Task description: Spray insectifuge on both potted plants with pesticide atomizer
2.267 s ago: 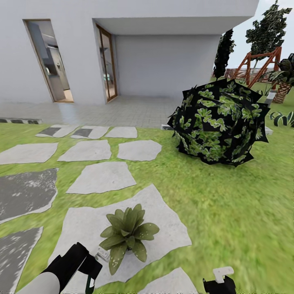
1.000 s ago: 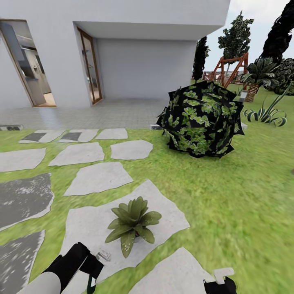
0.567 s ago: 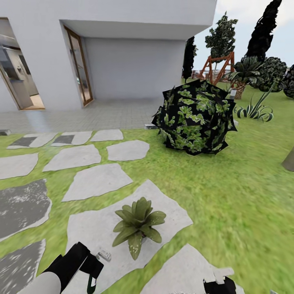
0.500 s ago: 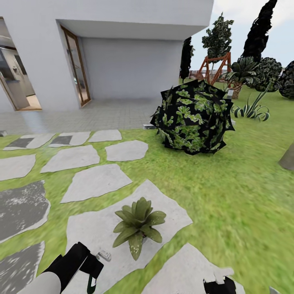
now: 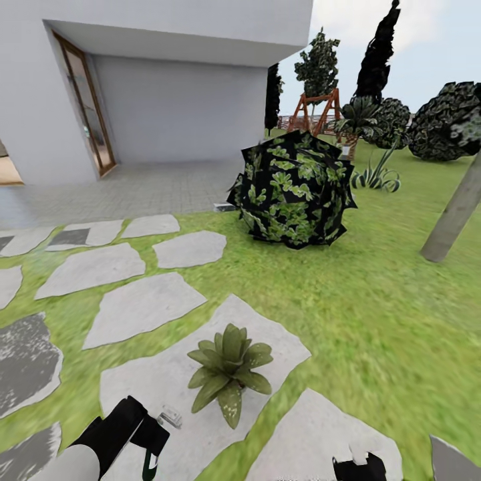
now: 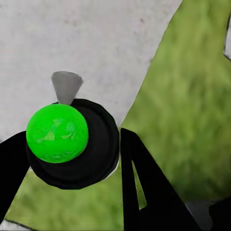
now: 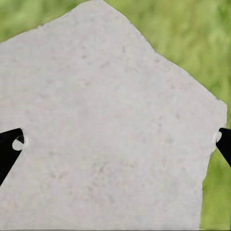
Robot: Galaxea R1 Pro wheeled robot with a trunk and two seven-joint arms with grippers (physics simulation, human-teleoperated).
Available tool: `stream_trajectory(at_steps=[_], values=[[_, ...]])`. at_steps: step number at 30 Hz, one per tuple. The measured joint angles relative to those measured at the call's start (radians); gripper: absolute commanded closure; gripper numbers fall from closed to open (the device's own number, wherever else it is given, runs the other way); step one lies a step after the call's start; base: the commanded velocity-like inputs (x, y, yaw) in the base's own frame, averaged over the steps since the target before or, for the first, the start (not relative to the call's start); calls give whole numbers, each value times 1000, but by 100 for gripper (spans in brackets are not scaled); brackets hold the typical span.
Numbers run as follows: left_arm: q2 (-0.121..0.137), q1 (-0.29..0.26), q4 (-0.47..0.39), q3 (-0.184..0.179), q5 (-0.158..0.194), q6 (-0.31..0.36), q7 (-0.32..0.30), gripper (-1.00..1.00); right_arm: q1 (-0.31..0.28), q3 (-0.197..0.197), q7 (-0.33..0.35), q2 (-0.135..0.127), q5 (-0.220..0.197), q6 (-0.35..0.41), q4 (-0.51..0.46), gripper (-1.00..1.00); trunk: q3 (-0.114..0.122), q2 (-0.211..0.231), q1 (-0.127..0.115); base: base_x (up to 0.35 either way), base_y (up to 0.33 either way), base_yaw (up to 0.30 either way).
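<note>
From my head camera, the potted plant (image 5: 229,369) sits low centre, just up-right of my left claw (image 5: 152,437). Left wrist: that claw pinches the spray bottle (image 6: 72,143). Right wrist: my right claw (image 7: 115,144) hangs spread over a stepping stone (image 7: 106,130).

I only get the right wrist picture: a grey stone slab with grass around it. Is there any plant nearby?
Observer: Yes. The head view shows a small potted plant sitting on a stepping stone just ahead of the robot.
Operator: Is the other arm holding anything?
Observer: The left end effector is shut on the pesticide atomizer, a dark bottle with a bright green mark.
Operator: Anything bigger around?
Observer: A round leafy shrub stands on the lawn beyond the plant.
</note>
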Motion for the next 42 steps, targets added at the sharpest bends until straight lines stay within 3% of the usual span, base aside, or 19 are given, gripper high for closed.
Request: stream_trajectory(at_steps=[6, 17, 25, 42], values=[[0, 0, 0, -1, 0, -2, 0, 100, 0, 0, 0, 0, 0, 1, 1, -100, 2, 0, 0, 8, 244, -264], [0, 0, 5, -2, 0, -3, 0, 100, 0, 0, 0, 0, 0, 1, 1, -100, 2, 0, 0, 1, 24, -264], [0, 0, 3, -2, 0, -1, 0, 100, 0, 0, 0, 2, 0, 1, 1, -100, 2, 0, 0, 0, 284, -115], [-1, 0, 8, -2, -2, -2, 0, 100, 0, 0, 0, 1, 0, 1, 1, -100, 2, 0, 0, -85, 240, -259]])
